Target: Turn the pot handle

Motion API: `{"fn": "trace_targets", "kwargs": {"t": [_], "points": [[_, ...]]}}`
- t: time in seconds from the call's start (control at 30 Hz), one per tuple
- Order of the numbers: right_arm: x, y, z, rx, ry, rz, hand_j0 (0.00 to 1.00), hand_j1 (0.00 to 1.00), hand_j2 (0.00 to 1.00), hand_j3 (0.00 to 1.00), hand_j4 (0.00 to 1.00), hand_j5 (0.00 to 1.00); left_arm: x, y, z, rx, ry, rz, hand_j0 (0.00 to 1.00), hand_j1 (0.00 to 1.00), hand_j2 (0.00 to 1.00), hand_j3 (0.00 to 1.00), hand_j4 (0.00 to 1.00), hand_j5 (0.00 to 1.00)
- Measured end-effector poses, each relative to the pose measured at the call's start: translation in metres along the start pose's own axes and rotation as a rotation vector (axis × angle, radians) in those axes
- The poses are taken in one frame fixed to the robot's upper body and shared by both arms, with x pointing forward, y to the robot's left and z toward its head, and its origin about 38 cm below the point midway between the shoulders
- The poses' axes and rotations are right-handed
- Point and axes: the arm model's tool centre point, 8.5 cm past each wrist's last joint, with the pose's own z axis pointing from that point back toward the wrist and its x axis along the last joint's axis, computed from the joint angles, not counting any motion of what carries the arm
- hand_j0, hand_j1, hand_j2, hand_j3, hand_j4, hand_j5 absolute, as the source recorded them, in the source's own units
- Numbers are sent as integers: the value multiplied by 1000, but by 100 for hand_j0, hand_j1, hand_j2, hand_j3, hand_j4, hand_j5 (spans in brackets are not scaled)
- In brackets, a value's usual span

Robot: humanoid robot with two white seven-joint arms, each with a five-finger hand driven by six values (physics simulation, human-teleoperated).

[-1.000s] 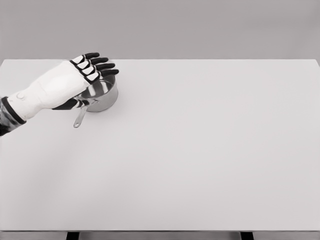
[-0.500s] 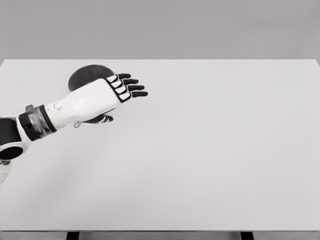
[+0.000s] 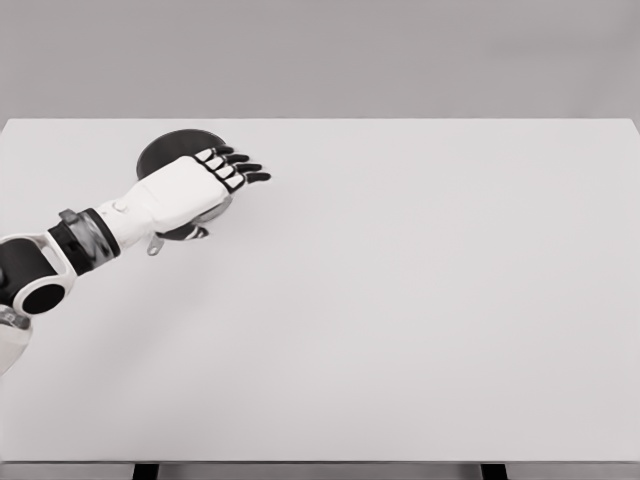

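Nearest in the head view, a plain matte white table (image 3: 400, 330) is seen, with the white left arm coming in low from the left and its left hand (image 3: 195, 185) now pulled a bit back and leftward compared with half a second ago. The black-tipped fingers (image 3: 240, 166) are held straight and flat, nothing gripped, laid over the pot (image 3: 165, 150) at the far left. The pot looks like a dark round disc, and only the stub of the thin metal handle (image 3: 155, 245) pokes out below the palm, so whether it's been turned much can't really be judged.
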Motion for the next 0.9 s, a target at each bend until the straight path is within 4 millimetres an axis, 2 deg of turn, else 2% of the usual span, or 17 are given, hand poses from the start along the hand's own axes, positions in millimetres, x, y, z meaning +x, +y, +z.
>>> {"fn": "trace_targets", "kwargs": {"t": [0.53, 0.9], "points": [[0, 0, 0, 0, 0, 0, 100, 100, 100, 100, 100, 100, -11, -22, 1, -55, 87, 47, 100, 100, 100, 100, 100, 100], [0, 0, 0, 0, 0, 0, 100, 100, 100, 100, 100, 100, -17, -21, 6, -59, 108, 47, 100, 100, 100, 100, 100, 100]]}}
